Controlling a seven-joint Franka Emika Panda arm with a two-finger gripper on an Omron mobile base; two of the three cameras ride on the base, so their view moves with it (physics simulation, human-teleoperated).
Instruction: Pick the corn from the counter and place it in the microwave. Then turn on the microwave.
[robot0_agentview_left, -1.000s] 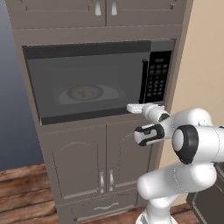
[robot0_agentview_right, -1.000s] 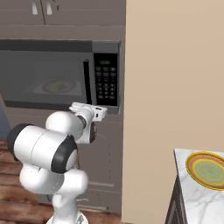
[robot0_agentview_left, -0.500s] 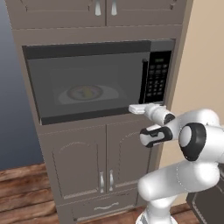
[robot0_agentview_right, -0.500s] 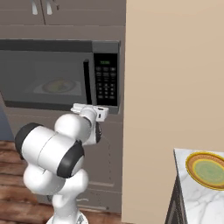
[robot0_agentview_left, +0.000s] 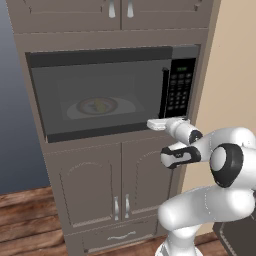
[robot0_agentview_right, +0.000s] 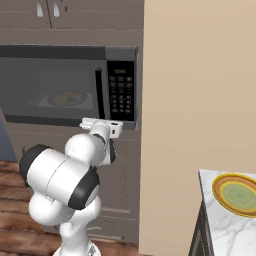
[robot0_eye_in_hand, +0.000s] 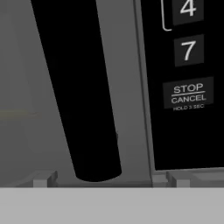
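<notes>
The microwave (robot0_agentview_left: 105, 95) is built into the brown cabinet wall, and its dark glass door is shut. Behind the glass a yellowish shape that looks like the corn (robot0_agentview_left: 100, 105) lies on the white round plate (robot0_agentview_left: 125, 107); from the right they show as corn (robot0_agentview_right: 67, 98) on plate (robot0_agentview_right: 49, 101). My gripper (robot0_agentview_left: 156, 124) hovers at the lower end of the black bar handle (robot0_agentview_left: 164, 92), just left of the keypad (robot0_agentview_left: 180, 92). In the hand view the handle (robot0_eye_in_hand: 78, 87) runs up the middle beside the STOP/CANCEL key (robot0_eye_in_hand: 188, 95). The gripper (robot0_eye_in_hand: 107, 179) is open and holds nothing.
A corner of the pale counter (robot0_agentview_right: 220, 225) shows at the lower right, carrying an orange-rimmed round dish (robot0_agentview_right: 239, 192). A beige wall panel (robot0_agentview_right: 200, 100) stands right of the microwave. Panelled cabinet doors (robot0_agentview_left: 115, 185) sit below it over a wooden floor (robot0_agentview_left: 25, 225).
The hand has stayed by the handle's lower end. The elbow has swung a little to the right. The microwave door has stayed shut.
</notes>
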